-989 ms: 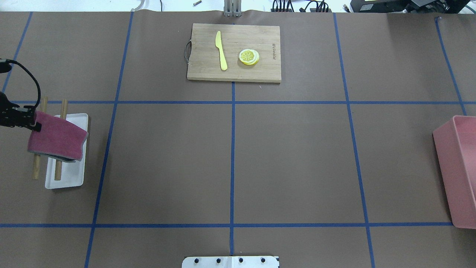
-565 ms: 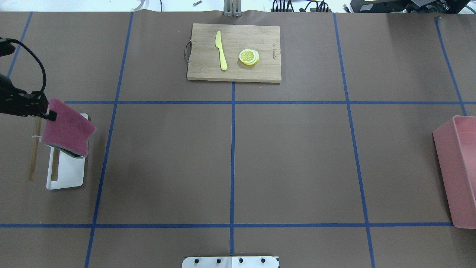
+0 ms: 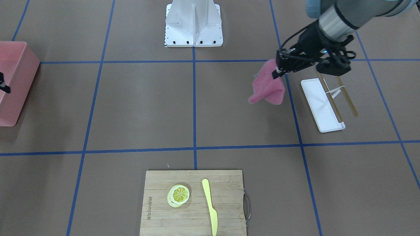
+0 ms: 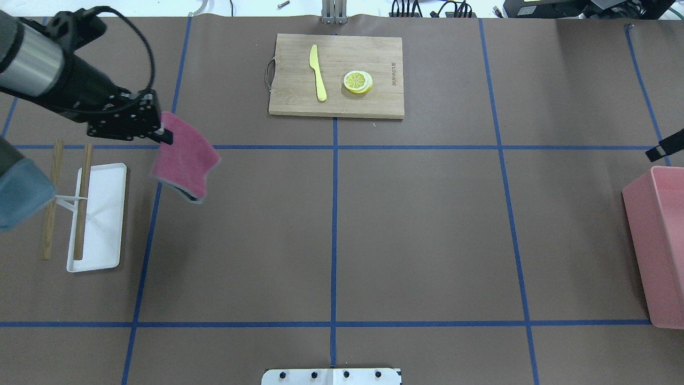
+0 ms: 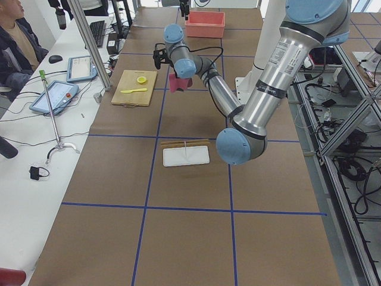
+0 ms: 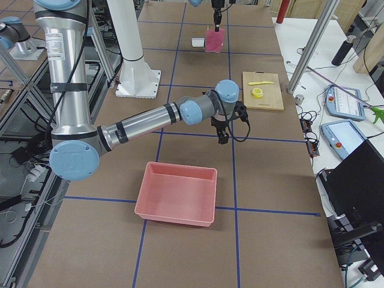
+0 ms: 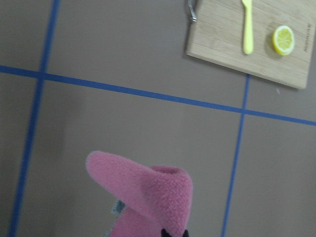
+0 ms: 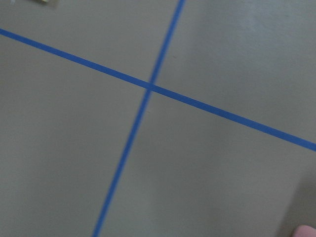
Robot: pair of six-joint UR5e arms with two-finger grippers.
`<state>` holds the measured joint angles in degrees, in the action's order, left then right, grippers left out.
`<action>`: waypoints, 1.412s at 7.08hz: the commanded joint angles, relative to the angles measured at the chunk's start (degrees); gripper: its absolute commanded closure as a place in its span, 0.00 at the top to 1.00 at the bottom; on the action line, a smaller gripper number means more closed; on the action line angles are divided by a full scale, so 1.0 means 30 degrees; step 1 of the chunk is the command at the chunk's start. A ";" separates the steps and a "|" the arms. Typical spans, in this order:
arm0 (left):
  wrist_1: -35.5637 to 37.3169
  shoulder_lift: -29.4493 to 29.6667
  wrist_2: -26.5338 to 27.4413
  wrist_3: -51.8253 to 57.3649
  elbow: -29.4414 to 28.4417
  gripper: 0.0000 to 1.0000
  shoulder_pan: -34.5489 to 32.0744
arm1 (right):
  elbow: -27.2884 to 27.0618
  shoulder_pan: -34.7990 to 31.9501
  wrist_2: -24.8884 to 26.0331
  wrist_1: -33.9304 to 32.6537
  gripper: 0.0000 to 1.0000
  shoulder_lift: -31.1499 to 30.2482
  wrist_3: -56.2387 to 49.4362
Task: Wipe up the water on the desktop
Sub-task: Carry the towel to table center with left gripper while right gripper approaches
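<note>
Carried inward from above the white tray (image 4: 101, 224), the pink cloth (image 4: 184, 163) now hangs clear over the brown worktop (image 4: 422, 230), its top edge clenched in the left pincer (image 4: 163, 136). A handover to the right pincer can likely start soon; no wet patch shows on the matte, blue-taped surface. The right pincer (image 4: 661, 151), just showing at the edge, is open.

Even, bright light — soft shadows on the desktop (image 4: 427, 240) (right wrist view slightly blurred).
</note>
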<state>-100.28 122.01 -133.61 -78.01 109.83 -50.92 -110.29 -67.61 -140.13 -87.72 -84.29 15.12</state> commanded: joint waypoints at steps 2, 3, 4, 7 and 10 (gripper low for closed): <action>0.1085 0.5545 0.4210 -0.4761 -0.3373 0.00 0.3138 | -0.2632 0.4006 0.1698 0.0003 1.00 0.2981 0.6227; 0.0996 0.6664 0.4832 -0.7602 -0.4230 0.00 0.3582 | -0.3569 0.5556 0.3537 0.0003 1.00 0.3656 0.6703; 0.0996 0.7487 0.4839 -0.9429 -0.5195 0.00 0.3644 | -0.3781 0.6210 0.3990 0.0003 1.00 0.4649 0.7114; -0.1253 0.8256 0.4868 -1.3833 -0.6783 0.00 0.4376 | -0.4395 0.9166 0.8868 0.0032 1.00 0.6123 0.7498; -0.1377 0.8257 0.4868 -1.3900 -0.6787 0.00 0.4377 | -0.4311 1.1191 1.2599 0.3012 1.00 0.5832 0.7528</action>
<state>-104.17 146.79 -119.01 -119.53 89.49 -37.83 -123.39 -36.43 -106.32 -82.39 -66.45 37.68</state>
